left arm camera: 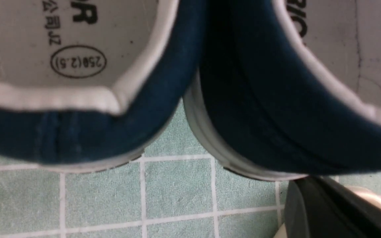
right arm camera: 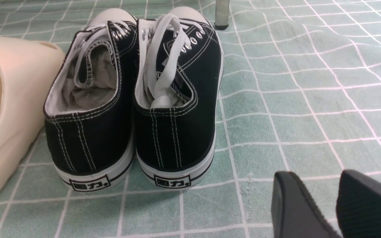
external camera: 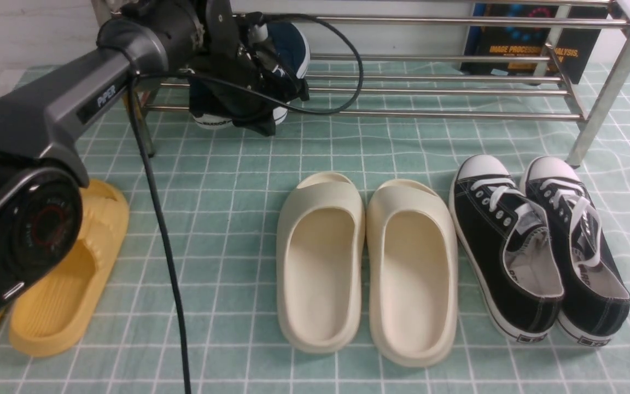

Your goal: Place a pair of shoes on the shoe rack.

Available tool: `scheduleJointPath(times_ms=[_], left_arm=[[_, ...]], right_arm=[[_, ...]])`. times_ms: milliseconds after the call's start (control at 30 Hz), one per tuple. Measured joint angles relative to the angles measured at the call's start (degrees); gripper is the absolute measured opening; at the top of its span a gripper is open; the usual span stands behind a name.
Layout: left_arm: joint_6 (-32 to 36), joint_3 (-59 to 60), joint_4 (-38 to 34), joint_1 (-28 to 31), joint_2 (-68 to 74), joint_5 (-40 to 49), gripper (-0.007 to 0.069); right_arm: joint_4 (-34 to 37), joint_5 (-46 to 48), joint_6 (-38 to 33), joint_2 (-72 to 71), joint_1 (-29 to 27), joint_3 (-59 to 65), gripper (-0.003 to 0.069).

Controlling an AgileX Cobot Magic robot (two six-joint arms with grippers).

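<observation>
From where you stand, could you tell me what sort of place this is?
Probably a shoe-storage corner, perhaps a test setup: a steel rack stands over a green checked cloth, with cream slides and black sneakers set out in pairs before it.

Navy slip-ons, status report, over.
Left gripper shut, down at the rack. Both navy slip-ons on the lower tier. Right gripper open, near black sneakers. Left arm partly blocks front view.

green gridded cloth (external camera: 227, 262), cream slides (external camera: 326, 273), yellow slides (external camera: 69, 273), black sneakers (external camera: 534, 251), steel rack (external camera: 613, 90) on it
</observation>
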Motion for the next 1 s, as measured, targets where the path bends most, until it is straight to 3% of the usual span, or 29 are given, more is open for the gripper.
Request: scheduleJointPath(times_ms=[333,733,1000], left_arm=[[1.1,-0.2,1.0,0.3,-3.9,2.0,-0.0013],[1.3,0.7,8.5,0.5,-33.3,20.1,0.0008],[-1.3,22.1,11.4,0.5,-57.9,20.0,0.0011]], right_arm=[[0.0,0.0,0.0,0.0,0.0,0.0,0.0239],[0.0,0.0,0.0,0.0,0.0,0.0,0.0239],[0.0,0.0,0.0,0.0,0.0,0.0,0.0239]])
